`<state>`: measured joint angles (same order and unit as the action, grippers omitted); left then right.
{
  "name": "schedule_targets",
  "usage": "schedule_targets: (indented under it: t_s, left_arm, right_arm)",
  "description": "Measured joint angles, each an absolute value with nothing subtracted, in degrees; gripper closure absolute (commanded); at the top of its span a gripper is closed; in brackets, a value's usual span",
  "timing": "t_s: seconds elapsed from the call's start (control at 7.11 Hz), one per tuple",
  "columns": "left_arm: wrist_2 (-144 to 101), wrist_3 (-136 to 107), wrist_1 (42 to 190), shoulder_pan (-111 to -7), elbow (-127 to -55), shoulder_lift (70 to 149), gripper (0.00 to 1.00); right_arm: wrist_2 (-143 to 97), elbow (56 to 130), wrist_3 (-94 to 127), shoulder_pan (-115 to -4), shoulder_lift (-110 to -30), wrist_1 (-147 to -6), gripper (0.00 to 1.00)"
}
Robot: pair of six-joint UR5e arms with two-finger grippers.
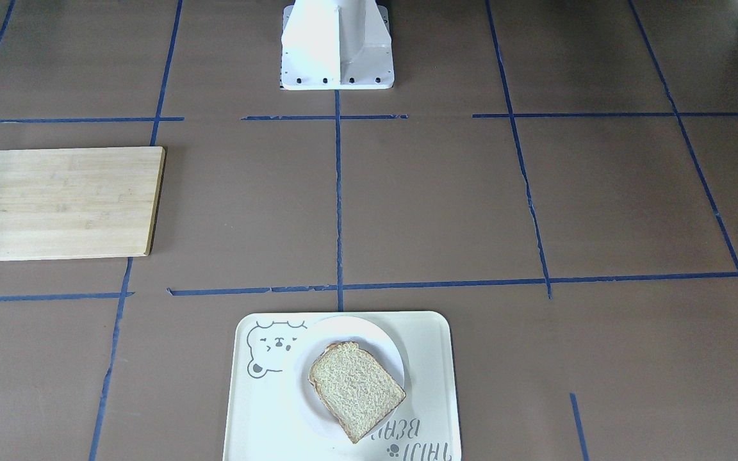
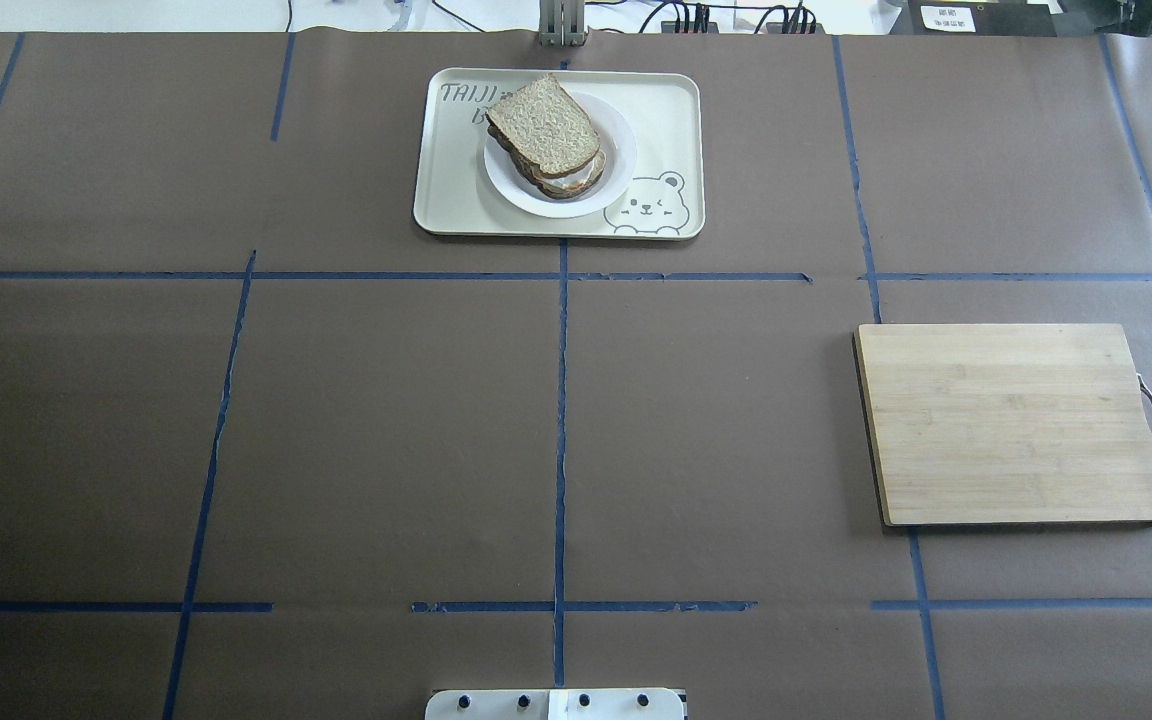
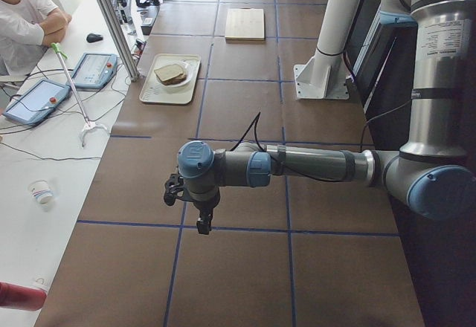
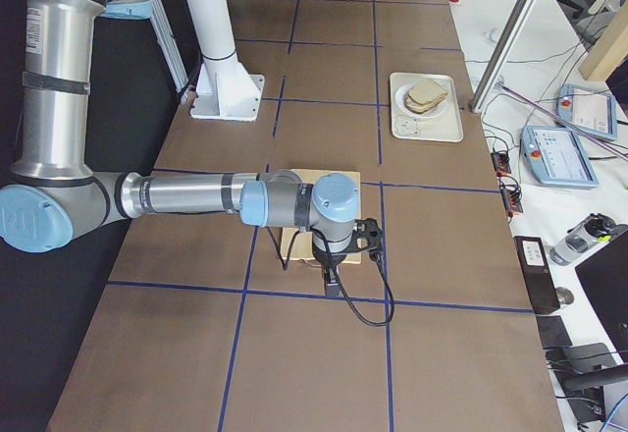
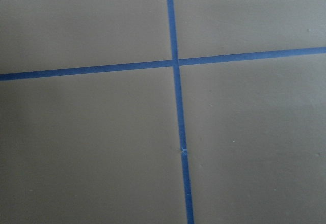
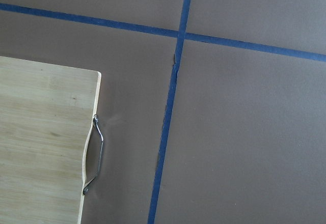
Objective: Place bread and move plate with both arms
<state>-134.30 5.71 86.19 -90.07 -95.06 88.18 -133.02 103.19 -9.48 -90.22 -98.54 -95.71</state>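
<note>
In the front-facing view, the bread point(image 1: 356, 390) is seen lying flat on the plate point(image 1: 375, 336), with one corner overhanging the rim. The plate is seated on the tray point(image 1: 430, 371) at the operators' edge of the table point(image 1: 446, 211), in line with the base point(image 1: 337, 51). A board point(image 1: 65, 202) is laid well apart, on the robot's right side. In the overhead view, the bread is shown stacked on a second slice point(image 2: 564, 183), and both are carried by the plate. In the exterior left view, the left gripper point(image 3: 201, 221) is held pointing down above the table, well apart from the tray; whether its jaws are wide or narrow cannot be told. In the exterior right view, the right gripper point(image 4: 332, 280) is held pointing down just beside the board's near end; its jaw opening cannot be told either. In the left wrist view, only a crossing of blue tape point(image 5: 174, 62) is shown. In the right wrist view, a board corner with its metal handle point(image 6: 97, 155) is shown beside a tape line.
</note>
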Motion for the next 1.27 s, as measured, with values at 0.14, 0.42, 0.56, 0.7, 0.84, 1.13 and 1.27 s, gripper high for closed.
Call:
schedule_targets:
  t_s: [0.14, 0.42, 0.56, 0.7, 0.84, 1.13, 1.27]
  left_arm:
    - [-134.0, 5.8, 86.3, -89.9, -94.9, 88.2, 0.00]
    - [-133.9, 6.0, 86.4, -89.7, -95.3, 88.1, 0.00]
    - [-134.2, 5.9, 86.4, -89.7, -95.5, 88.0, 0.00]
    - [-134.3, 6.0, 86.5, -89.7, -95.4, 88.0, 0.00]
    - [-134.4, 6.0, 86.5, -89.7, -95.1, 87.9, 0.00]
    - [-134.4, 6.0, 86.4, -89.6, -95.0, 87.8, 0.00]
    - [-134.4, 6.1, 86.4, -89.6, -95.0, 87.8, 0.00]
  right_arm:
    - [-133.0, 103.2, -9.4, -90.2, -98.5, -95.7, 0.00]
    - [-133.0, 103.0, -9.4, -90.2, -98.6, -95.8, 0.00]
    - [-133.1, 103.0, -9.4, -90.2, -98.7, -95.8, 0.00]
    - [-133.2, 102.9, -9.4, -90.2, -98.7, -95.8, 0.00]
    - [-133.4, 102.9, -9.4, -90.2, -98.8, -95.8, 0.00]
    - [-133.7, 102.9, -9.3, -90.2, -98.9, -95.8, 0.00]
    - [-133.7, 102.9, -9.1, -90.2, -99.0, -95.8, 0.00]
